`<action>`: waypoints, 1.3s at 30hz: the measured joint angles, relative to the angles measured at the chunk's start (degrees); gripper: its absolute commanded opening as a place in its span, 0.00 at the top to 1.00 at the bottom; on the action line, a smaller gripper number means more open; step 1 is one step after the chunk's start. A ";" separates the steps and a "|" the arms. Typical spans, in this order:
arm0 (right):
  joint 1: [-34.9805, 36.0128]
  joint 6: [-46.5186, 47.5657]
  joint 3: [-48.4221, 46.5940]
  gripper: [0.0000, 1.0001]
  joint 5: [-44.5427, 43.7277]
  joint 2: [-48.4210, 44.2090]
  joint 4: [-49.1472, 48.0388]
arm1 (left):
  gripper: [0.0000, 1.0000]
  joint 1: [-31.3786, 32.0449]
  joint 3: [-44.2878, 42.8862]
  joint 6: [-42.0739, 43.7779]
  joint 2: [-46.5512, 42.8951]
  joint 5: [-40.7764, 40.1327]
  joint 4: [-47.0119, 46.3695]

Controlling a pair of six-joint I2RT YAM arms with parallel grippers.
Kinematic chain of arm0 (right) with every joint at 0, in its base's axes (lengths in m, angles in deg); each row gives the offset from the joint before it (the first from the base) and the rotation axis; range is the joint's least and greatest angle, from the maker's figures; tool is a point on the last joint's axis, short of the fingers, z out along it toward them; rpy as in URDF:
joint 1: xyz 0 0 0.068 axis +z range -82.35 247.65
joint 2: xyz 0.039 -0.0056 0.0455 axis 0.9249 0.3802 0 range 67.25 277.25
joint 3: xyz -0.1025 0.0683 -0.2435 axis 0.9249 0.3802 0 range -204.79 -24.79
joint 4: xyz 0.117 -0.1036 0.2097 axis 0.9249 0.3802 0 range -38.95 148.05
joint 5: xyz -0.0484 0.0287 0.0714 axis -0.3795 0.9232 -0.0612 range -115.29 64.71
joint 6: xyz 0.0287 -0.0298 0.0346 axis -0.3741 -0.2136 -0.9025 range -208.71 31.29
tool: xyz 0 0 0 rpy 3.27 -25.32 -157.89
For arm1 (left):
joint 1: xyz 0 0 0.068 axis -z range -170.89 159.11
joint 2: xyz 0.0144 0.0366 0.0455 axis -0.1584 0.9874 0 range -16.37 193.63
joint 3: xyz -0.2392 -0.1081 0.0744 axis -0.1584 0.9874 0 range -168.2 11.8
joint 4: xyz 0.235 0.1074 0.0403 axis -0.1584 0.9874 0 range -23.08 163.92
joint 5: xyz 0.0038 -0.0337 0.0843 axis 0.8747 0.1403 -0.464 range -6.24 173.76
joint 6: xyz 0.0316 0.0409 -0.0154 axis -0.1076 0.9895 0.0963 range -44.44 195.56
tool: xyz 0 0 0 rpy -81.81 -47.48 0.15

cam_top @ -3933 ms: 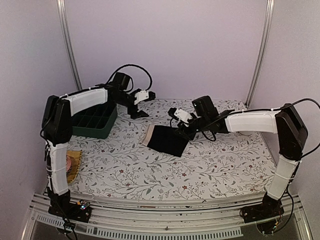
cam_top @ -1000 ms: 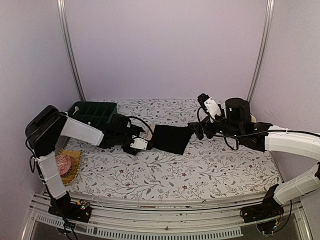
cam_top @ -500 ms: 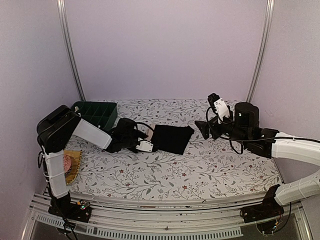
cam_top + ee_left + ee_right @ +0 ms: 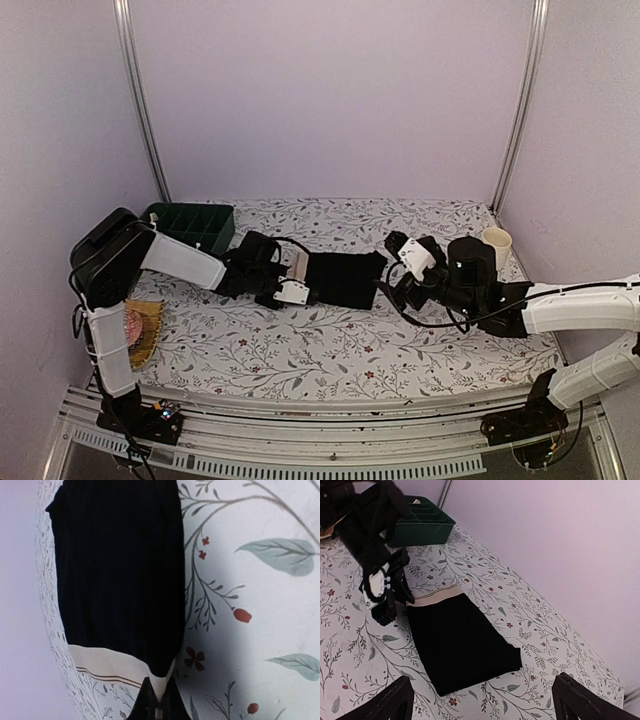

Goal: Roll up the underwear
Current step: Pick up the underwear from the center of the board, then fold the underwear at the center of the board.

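Top external: floral tablecloth, lilac walls, black underwear flat.

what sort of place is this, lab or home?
Likely a lab data-collection booth: plain walls with metal frame posts, an aluminium base rail, and a floral tablecloth staged with underwear and a green compartment tray.

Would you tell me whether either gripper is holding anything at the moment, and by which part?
The left gripper pinches the black underwear by a corner of its cream waistband; the right gripper is open and holds nothing.
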 measured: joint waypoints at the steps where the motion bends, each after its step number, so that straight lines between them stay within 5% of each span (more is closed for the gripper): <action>1: 0.90 1.84 0.42 0.01 0.28 1.14 -0.79 | 1.00 0.00 -0.70 -0.87 -0.59 0.83 2.27; 17: 8.31 18.97 -0.57 0.07 2.32 17.59 -4.35 | 1.00 -1.57 -10.99 -9.27 -4.28 10.99 30.77; 33: 13.31 25.92 -23.71 0.06 -14.23 47.08 -9.22 | 1.00 -2.54 -14.10 -10.47 -4.28 12.24 38.07; 39: 13.38 28.65 -27.02 0.20 -21.77 50.49 -10.29 | 1.00 -2.93 -14.64 -10.23 -4.52 12.50 39.19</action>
